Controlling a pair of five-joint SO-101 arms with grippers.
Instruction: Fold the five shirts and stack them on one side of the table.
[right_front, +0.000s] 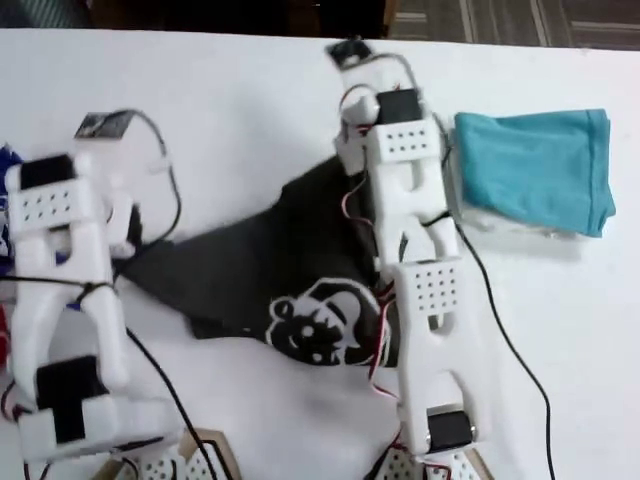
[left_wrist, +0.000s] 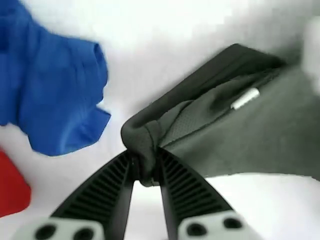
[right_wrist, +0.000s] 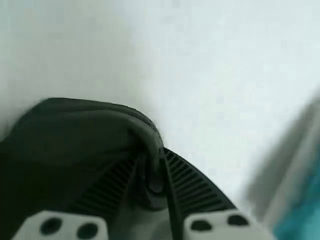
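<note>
A black shirt (right_front: 280, 262) with a white cartoon face print lies stretched across the middle of the table between the two arms. My left gripper (left_wrist: 146, 172) is shut on a bunched corner of the black shirt (left_wrist: 235, 130) near the table's left side. My right gripper (right_wrist: 152, 175) is shut on another edge of the black shirt (right_wrist: 70, 135) at the far middle of the table. A folded teal shirt (right_front: 540, 168) rests at the right side on top of a folded white one (right_front: 510, 225). A blue shirt (left_wrist: 50, 95) and a red shirt (left_wrist: 11, 185) lie crumpled at the left.
The right arm (right_front: 410, 200) reaches over the shirt's right part, and the left arm (right_front: 70, 260) stands along the left edge. Black cables trail over the table (right_front: 240, 100), whose far edge is bare white.
</note>
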